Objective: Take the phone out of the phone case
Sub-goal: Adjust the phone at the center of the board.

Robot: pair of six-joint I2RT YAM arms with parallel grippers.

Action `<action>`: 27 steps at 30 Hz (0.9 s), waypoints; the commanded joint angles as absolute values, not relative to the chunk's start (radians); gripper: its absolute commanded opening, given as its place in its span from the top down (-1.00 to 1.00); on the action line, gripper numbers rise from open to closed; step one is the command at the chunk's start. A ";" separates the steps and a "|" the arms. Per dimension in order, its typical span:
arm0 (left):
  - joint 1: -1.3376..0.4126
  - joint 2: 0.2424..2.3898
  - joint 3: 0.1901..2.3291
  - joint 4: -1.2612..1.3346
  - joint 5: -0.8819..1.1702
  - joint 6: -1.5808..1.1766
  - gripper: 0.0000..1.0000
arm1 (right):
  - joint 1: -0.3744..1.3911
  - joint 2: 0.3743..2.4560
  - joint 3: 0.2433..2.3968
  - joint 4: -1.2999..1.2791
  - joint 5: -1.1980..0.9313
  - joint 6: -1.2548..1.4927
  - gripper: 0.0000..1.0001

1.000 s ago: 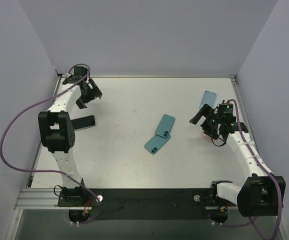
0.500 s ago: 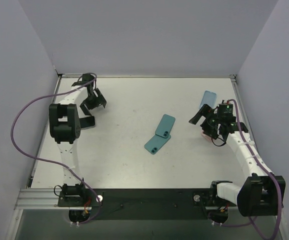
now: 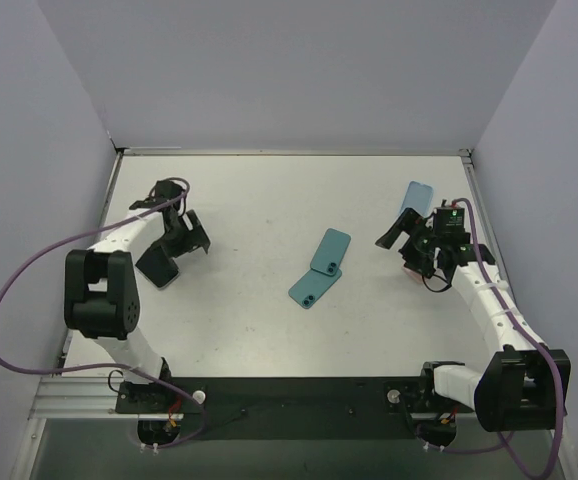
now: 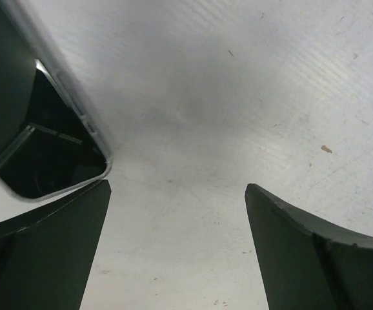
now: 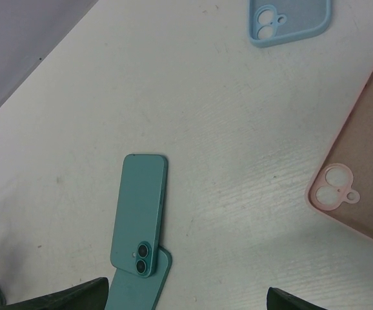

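The dark cased phone (image 3: 158, 268) lies just at seven o'clock of the wide, empty left claw (image 3: 186, 233), long axis eleven-to-five; the right claw (image 3: 399, 233), equally wide, hangs well apart

no legible txt, no labels, no nos.

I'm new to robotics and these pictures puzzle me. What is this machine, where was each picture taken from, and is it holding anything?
Two white robot arms, the left arm and right arm, are bolted at the near edge of a table; each ends in two jaws. The wide picture looks down from above and behind; the two close ones come from wrist cameras. On the table lie a dark phone by the left jaws, two overlapping teal pieces in the middle, a light blue case and a pink case at the right. Both pairs of jaws stand open, holding nothing.
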State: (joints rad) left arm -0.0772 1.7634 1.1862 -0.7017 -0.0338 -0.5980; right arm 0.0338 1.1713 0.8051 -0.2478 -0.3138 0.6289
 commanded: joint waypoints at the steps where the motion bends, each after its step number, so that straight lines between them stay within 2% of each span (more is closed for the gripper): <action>1: -0.058 1.600 1.230 -0.778 -0.176 -0.572 -0.95 | 0.048 1.146 0.790 -0.232 -0.334 0.644 -0.99; 5: 0.095 1.536 1.160 -0.762 -0.141 -0.546 -0.95 | 0.051 1.132 0.766 -0.207 -0.350 0.653 -0.99; 9: 0.193 1.563 1.086 -0.736 -0.078 -0.557 -0.95 | 0.054 1.146 0.746 -0.193 -0.365 0.653 -0.99; 21: 0.196 1.634 1.058 -0.629 -0.021 -0.621 -0.95 | 0.055 1.147 0.750 -0.192 -0.382 0.647 -0.99; 27: 0.196 1.715 1.098 -0.644 -0.094 -0.649 -0.95 | 0.058 1.158 0.744 -0.189 -0.394 0.652 -0.99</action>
